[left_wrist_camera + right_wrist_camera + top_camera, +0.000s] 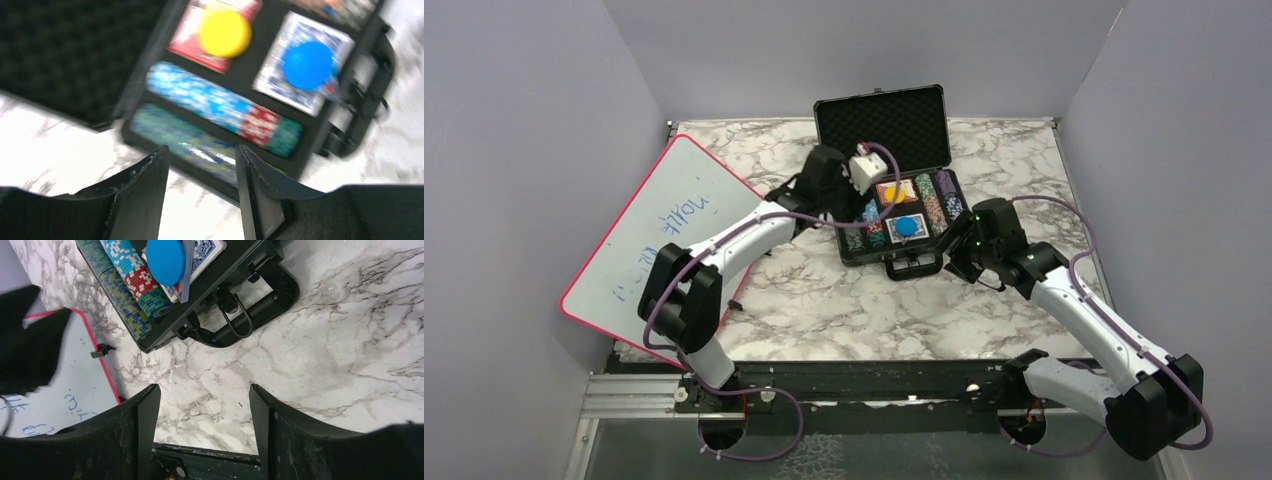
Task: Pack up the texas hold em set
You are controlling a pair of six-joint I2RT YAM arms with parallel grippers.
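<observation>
Texas hold em set [901,208]: one, lying open toward the far middle of the marble worktop [824,310], between the two arms.

1. Briefcase [874,256]: black and hard-shelled, its base flat on the worktop. The lid [882,120] stands raised at the far side, lined with dark foam. The handle [250,315] sits on the near wall, facing the arms.
2. Chips [220,107]: multicoloured, packed on edge in long rows in the base's slots. Two rows lie along the left side and more along the right. The inner left row runs blue, then red, then green; the outer one is mostly green and blue.
3. Red deck [190,45]: in the farther centre compartment, with a yellow button [224,31] resting on top.
4. Blue deck [300,100]: in the nearer centre compartment, next to the handle wall, with a blue button [306,64] on top.
5. Left tool [202,190]: above the left edge of the case, jaws apart with nothing between them. The outer chip row and the case rim show through the gap. Its wrist view is blurred.
6. Right tool [202,435]: over bare worktop just off the near right corner of the case, close to the handle. Its jaws are spread wide, empty and touching nothing.
7. Whiteboard [654,240]: red-edged with blue writing, set at an angle at the worktop's left side, apart from the case.
</observation>
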